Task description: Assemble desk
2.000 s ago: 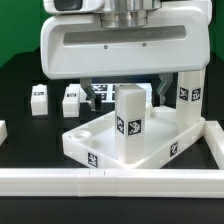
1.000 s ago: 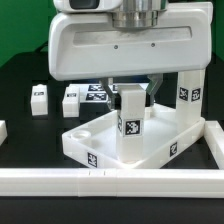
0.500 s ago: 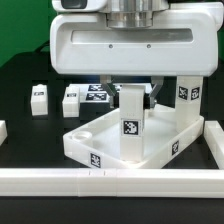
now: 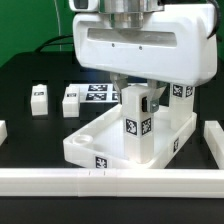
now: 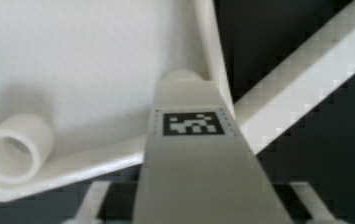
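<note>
The gripper [image 4: 135,100], clenching the white square plastic leg [image 4: 134,128] beneath it, should hold it plumb over the white tray-like tabletop [image 4: 85,150].

Smooth plastic tabletop [image 4: 82,141], smooth plastic leg [image 4: 135,142], matt table [image 4: 20,80]

Tabletop [image 4: 75,148]: white, with black-and-white square tags on its outer walls. Centre leg [image 4: 134,118]: white, two black-and-white pixel-pattern tags. Corner leg [image 4: 186,95]: white, same kind of tag. Loose leg [image 4: 39,98] and second loose leg [image 4: 70,100]: white, a dark tag on each. Marker board [image 4: 97,92]: white with black tags. Table [image 4: 25,118]: black. Front rail [image 4: 60,180]: white. Backdrop [image 4: 25,25]: green.
</note>
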Motion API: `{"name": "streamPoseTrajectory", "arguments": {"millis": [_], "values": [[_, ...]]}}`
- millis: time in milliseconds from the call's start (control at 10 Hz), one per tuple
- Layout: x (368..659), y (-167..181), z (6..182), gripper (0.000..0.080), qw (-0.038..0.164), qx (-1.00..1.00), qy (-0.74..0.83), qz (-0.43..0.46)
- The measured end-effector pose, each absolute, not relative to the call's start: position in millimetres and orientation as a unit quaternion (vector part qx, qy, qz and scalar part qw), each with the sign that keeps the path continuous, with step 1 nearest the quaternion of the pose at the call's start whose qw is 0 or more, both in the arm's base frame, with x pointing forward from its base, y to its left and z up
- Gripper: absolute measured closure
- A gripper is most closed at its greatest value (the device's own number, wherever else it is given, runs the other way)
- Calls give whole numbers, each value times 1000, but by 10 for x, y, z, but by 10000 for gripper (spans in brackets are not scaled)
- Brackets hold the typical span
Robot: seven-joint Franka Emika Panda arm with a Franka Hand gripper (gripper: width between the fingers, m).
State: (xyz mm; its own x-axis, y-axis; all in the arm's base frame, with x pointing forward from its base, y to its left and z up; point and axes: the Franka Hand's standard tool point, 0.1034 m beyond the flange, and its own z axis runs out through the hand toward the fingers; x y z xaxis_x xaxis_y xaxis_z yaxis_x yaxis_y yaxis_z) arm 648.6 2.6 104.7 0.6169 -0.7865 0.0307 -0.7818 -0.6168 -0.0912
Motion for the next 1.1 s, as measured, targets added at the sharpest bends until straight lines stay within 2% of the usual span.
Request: {"name": "streamPoseTrajectory", "arguments": {"millis": [200, 400, 500, 600, 700, 800, 1100], "values": [[6488, 53, 1045, 509, 44, -847, 529, -27], [6488, 65, 1047, 509, 45, -834, 549, -26], [6488, 65, 1045, 398, 44, -848, 528, -27], [6486, 66, 1044, 398, 44, -854, 518, -27], [6483, 64, 1043, 261, 41, -877, 478, -29], [6483, 64, 1043, 173, 39, -906, 421, -32], [6486, 64, 1046, 151, 28, -964, 262, -38]]}}
